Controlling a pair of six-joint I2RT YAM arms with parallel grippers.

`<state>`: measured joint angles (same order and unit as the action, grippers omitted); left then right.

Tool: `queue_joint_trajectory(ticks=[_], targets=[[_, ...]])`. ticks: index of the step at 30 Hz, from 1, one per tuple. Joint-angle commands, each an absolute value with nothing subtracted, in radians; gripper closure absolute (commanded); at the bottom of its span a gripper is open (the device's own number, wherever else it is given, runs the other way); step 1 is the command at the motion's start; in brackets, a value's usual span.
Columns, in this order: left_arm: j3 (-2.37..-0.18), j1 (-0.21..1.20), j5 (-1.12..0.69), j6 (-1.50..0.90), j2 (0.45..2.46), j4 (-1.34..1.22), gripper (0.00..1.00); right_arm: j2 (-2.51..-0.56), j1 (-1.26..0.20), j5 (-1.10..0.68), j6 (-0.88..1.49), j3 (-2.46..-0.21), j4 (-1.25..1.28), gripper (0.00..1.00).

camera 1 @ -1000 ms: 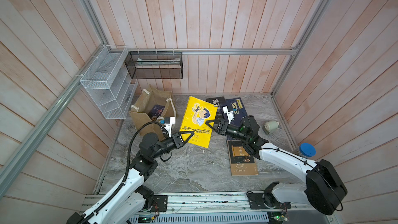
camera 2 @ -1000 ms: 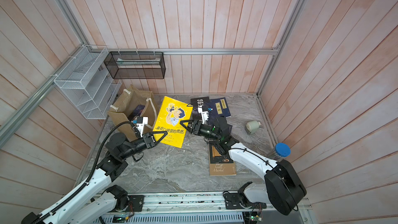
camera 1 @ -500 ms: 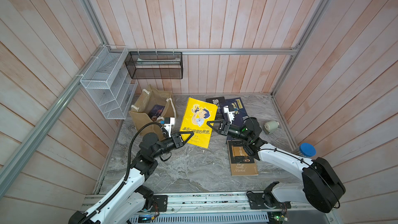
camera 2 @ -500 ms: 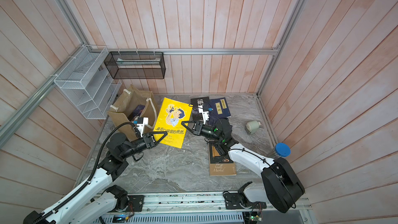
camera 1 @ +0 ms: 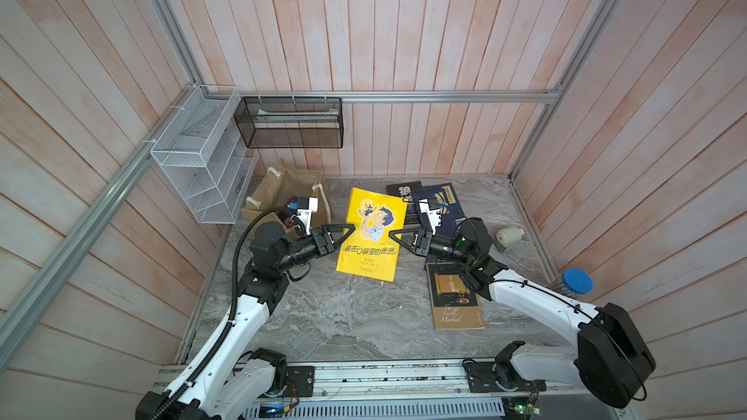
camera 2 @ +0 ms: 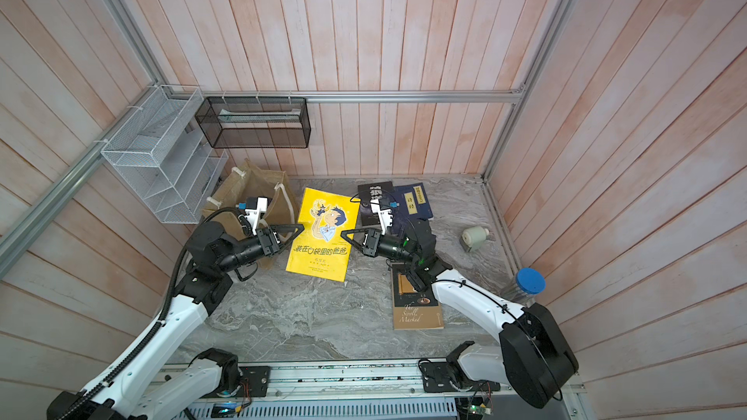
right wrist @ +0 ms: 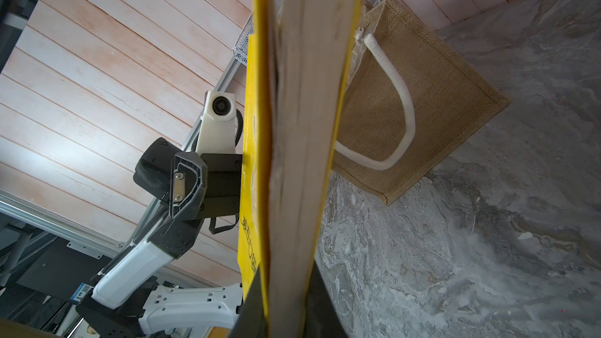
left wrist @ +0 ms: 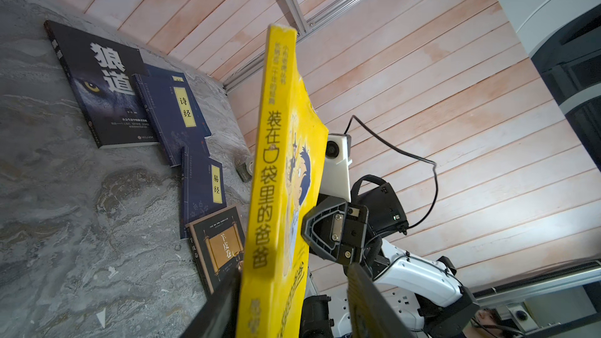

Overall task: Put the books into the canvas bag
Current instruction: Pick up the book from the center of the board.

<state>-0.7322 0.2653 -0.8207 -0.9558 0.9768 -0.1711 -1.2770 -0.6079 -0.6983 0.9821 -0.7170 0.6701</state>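
A yellow cartoon-cover book (camera 1: 372, 236) (camera 2: 323, 236) hangs above the table between my two grippers. My right gripper (camera 1: 391, 233) (right wrist: 287, 307) is shut on its page edge (right wrist: 302, 125). My left gripper (camera 1: 351, 230) (left wrist: 292, 304) is open around its spine (left wrist: 276, 157); one finger is apart from the cover. The tan canvas bag (camera 1: 283, 183) (right wrist: 422, 108) stands at the back left, behind my left wrist. A black book (camera 1: 402, 189), navy books (camera 1: 444, 200) (left wrist: 201, 186) and a brown-and-black book (camera 1: 454, 296) lie on the table.
A white wire rack (camera 1: 202, 167) and a black mesh basket (camera 1: 291, 123) hang on the walls above the bag. A small beige roll (camera 1: 510, 236) and a blue-lidded jar (camera 1: 576, 282) sit by the right wall.
My right gripper has shut on the yellow book's page edge. My left gripper's jaws have spread apart around the spine. The book has stayed in nearly the same place.
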Motion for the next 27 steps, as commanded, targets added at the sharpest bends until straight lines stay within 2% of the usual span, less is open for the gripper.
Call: queue_joint_trajectory(ticks=[1, 5, 10, 11, 14, 17, 21, 27], targets=[[-0.771, 0.265, -0.9, -0.91, 0.99, -0.156, 0.57, -1.255, -0.61, -0.726, 0.947, -0.762, 0.665, 1.0], [-0.812, 0.264, -0.899, -0.86, 0.994, -0.101, 0.78, -1.268, -0.61, -0.731, 0.93, -0.788, 0.63, 1.0], [-0.918, 0.258, -0.877, -0.732, 1.012, 0.078, 0.97, -1.297, -0.61, -0.736, 0.928, -0.816, 0.622, 1.0], [-0.952, 0.253, -0.86, -0.695, 1.016, 0.131, 1.0, -1.304, -0.609, -0.732, 0.927, -0.826, 0.612, 0.97], [-1.062, 0.232, -0.788, -0.6, 1.03, 0.271, 1.0, -1.32, -0.61, -0.711, 0.907, -0.869, 0.542, 0.74], [-1.162, 0.188, -0.746, -0.565, 1.046, 0.318, 1.0, -1.335, -0.609, -0.672, 0.853, -0.934, 0.425, 0.63], [-1.313, 0.147, -0.627, -0.488, 1.09, 0.376, 1.0, -1.355, -0.6, -0.593, 0.811, -1.02, 0.268, 0.54], [-1.538, 0.134, -0.351, -0.276, 1.172, 0.461, 1.0, -1.449, -0.606, -0.48, 0.739, -1.178, 0.085, 0.53]])
